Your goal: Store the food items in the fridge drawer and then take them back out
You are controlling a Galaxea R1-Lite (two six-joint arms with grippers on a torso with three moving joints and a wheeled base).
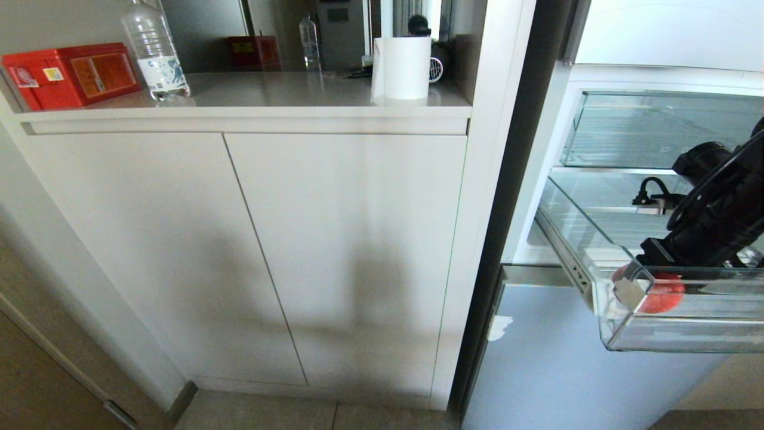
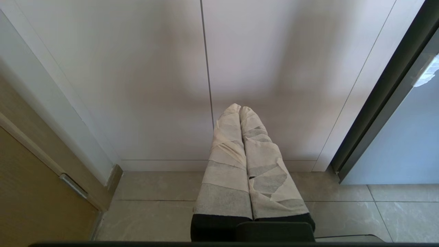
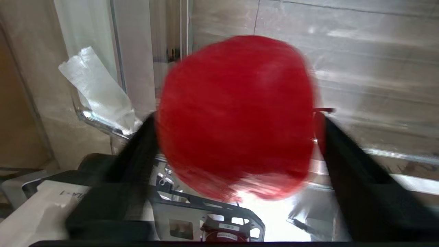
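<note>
A smooth red food item (image 3: 236, 113) lies in the clear fridge drawer (image 1: 686, 337), which is pulled out of the fridge at the right of the head view. There the red piece (image 1: 665, 295) shows through the drawer's front corner. My right gripper (image 3: 236, 116) reaches down into the drawer, open, with its black fingers on either side of the piece. One finger is against it and a thin gap shows at the other. My left gripper (image 2: 240, 109), shut with its taped fingers pressed together, hangs parked before the white cabinet doors.
A second clear bin (image 1: 656, 128) sits above the drawer inside the fridge. A grey lower fridge door (image 1: 567, 358) lies beneath. Left of the fridge stands a white cabinet (image 1: 239, 251); its counter carries a red box (image 1: 71, 74), a water bottle (image 1: 156, 54) and a paper roll (image 1: 403, 65).
</note>
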